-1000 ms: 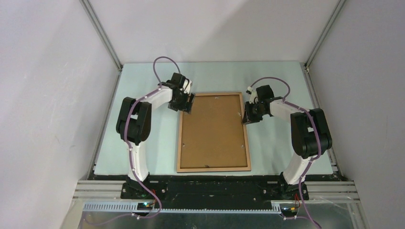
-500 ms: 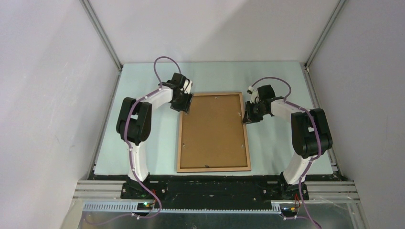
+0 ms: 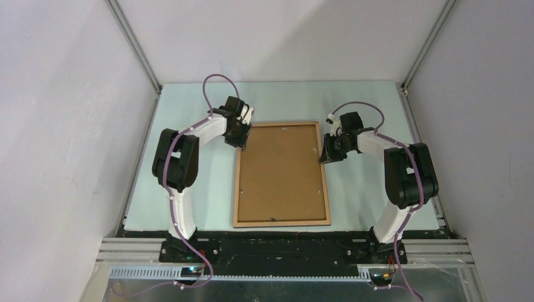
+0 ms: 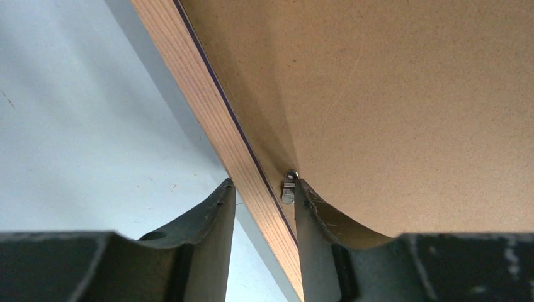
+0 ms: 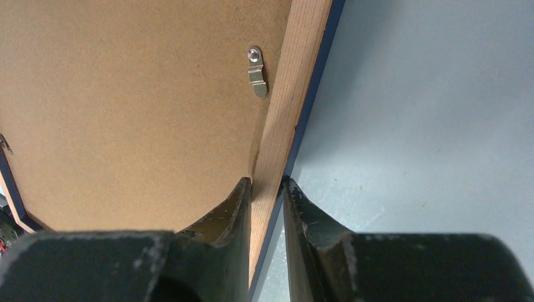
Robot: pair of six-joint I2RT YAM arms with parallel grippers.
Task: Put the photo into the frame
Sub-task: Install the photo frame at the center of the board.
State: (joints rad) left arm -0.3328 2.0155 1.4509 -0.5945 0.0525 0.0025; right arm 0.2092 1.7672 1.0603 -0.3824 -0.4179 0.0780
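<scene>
The frame [image 3: 281,222] lies on the table with its light wood face up and the brown backing board [image 3: 281,173] set inside it. The photo is hidden. My left gripper [image 3: 244,139] is open astride the left rail [image 4: 201,107] near the far corner. Its inner finger [image 4: 312,233] touches a small metal clip [image 4: 288,189], and its outer finger is right at the rail's outer edge. My right gripper [image 3: 325,154] is shut on the right rail [image 5: 299,82] near the far end, one finger on each side. The dark blue edge shows below the rail.
A second metal clip [image 5: 257,72] sits on the backing board [image 5: 126,94] beside the right rail. The pale green table [image 3: 189,189] is enclosed by white walls on three sides. The arm bases stand at the near edge.
My left gripper has shifted slightly left and away along the frame's far left corner. The right gripper and the frame have not visibly moved.
</scene>
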